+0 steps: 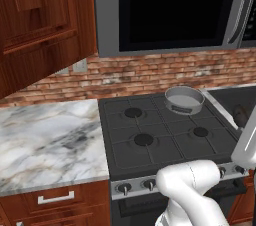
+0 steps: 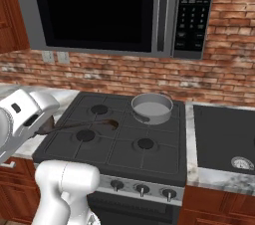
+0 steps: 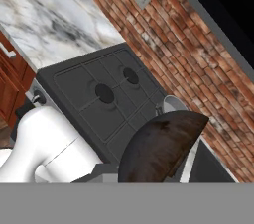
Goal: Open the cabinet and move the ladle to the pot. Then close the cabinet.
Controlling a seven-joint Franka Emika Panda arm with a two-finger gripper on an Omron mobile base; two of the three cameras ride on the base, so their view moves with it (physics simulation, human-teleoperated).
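The gripper (image 2: 44, 125) was pinched tight on the ladle (image 2: 79, 124), holding it in the air above the left half of the stove (image 2: 124, 144). From the right base view the ladle was a slim dark utensil whose long axis ran nearly level, out of the hand and away to its right, with the far end near (image 2: 112, 123) reaching toward the pot (image 2: 152, 107) but well short of it. In the hand view its bowl (image 3: 163, 146) loomed just ahead of the fingers, a dark brownish half-dome with a mottled, rusty sheen, its rim turned toward the brick wall (image 3: 188, 54). The pot stood beyond the ladle's tip on the back right burner, round, grey metal, low straight sides. The stove top was matt black with square grates and four round burners, a row of silver knobs (image 2: 142, 188) along its front. To the hand's left lay a marble counter (image 1: 47, 140), white with grey veins. Above that hung the cabinet (image 1: 40, 20), reddish-brown wood with a panelled door. A black-glass microwave (image 2: 99, 10) with a grey frame hung over the stove.
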